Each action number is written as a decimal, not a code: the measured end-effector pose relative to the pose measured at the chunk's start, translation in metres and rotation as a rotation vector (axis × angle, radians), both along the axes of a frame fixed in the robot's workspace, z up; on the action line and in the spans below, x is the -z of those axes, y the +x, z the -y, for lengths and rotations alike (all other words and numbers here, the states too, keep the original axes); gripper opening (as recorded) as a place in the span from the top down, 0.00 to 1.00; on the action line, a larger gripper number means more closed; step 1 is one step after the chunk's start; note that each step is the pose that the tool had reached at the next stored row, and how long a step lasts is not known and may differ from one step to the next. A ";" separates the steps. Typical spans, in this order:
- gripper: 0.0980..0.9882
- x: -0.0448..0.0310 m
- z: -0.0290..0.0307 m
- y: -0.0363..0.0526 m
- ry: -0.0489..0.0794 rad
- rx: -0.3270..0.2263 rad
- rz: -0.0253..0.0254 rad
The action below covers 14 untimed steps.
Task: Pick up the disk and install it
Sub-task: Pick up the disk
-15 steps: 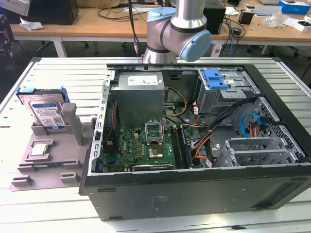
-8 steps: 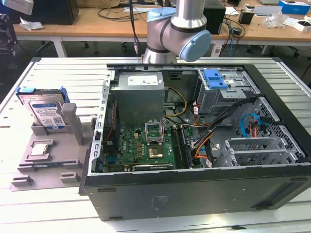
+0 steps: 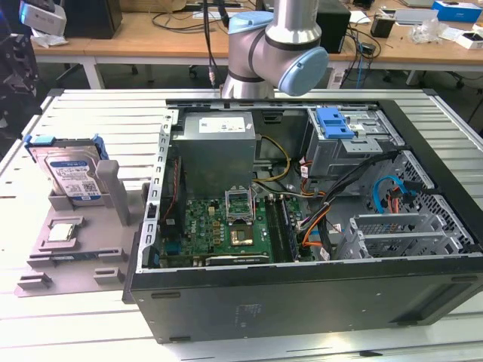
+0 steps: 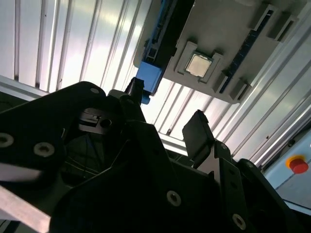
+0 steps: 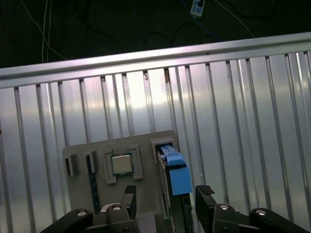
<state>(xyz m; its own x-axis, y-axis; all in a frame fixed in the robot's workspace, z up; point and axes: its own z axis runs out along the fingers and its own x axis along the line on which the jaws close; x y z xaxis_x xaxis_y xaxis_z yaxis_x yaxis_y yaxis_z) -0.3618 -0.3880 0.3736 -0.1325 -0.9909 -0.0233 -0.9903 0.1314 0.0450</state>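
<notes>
At the exterior view's left, the disk (image 3: 72, 170) stands on edge in a slot of a grey holder (image 3: 79, 253), its white-and-blue label facing the camera and its blue bracket framing the top and sides. A small square CPU chip (image 3: 63, 231) lies flat in a recess of the same holder, just in front of the disk. The holder rests on a ribbed aluminium table (image 3: 98, 113). Further right, an open computer case (image 3: 302, 298) lies on its side on the table. Inside it, a grey power supply (image 3: 215, 151) sits above a green motherboard (image 3: 219, 226), and toward the exterior view's right a blue plastic latch (image 3: 336, 124) sits on a grey metal cage. The robot arm (image 3: 275, 49) rises behind the case at the top centre. In both wrist views the jaws are apart with nothing between them, and their black fingers (image 5: 204, 194) (image 4: 197, 133) hang clear above the holder. In the first wrist view the blue edge of the disk (image 5: 175, 170) lies beyond the gap between the fingers, with the CPU chip (image 5: 121, 164) beside it. In the second wrist view the disk's blue bracket (image 4: 149, 77) and the chip (image 4: 198, 64) appear beyond the fingers, untouched.
</notes>
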 end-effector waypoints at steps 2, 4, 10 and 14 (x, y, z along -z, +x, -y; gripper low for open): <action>0.44 0.0022 -0.0004 0.0010 0.000 -0.001 0.0001; 0.44 0.0044 -0.0008 0.0019 0.000 -0.001 -0.0001; 0.44 0.0122 -0.0026 0.0052 0.000 -0.004 0.0000; 0.44 0.0166 -0.0037 0.0069 0.000 -0.006 0.0000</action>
